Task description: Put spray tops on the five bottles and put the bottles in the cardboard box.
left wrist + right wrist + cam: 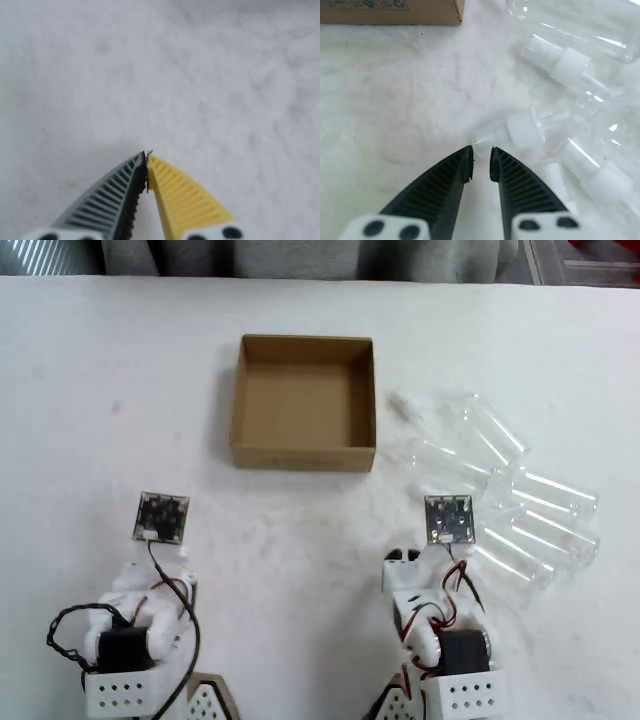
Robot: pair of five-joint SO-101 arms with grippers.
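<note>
We see the cardboard box (305,400) standing open on the white worktop (90,390), about in the middle and farther away than both arms. To the right of it lie the bottles (505,495). They are of clear plastic, all on their sides in a loose group, and some touch or cross each other. We cannot count them with certainty.

The left arm (135,625) is at the near left of the worktop, well apart from the box and from the bottles. The left claw (146,162) has one grey finger and one yellow finger. Their tips are pressed together with nothing between them, above the white surface.

The right arm (440,630) is at the near right, beside the group of bottles. The right claw (481,162) has two black fingers that stand nearly together, with a thin gap between the tips, and it holds nothing. Just ahead of these tips lies a white spray top (520,131) on its side, very near them but not between them. A second spray top (555,57) lies farther away, with a thin tube coming out of it. We cannot tell if either one is screwed on a bottle.
</note>
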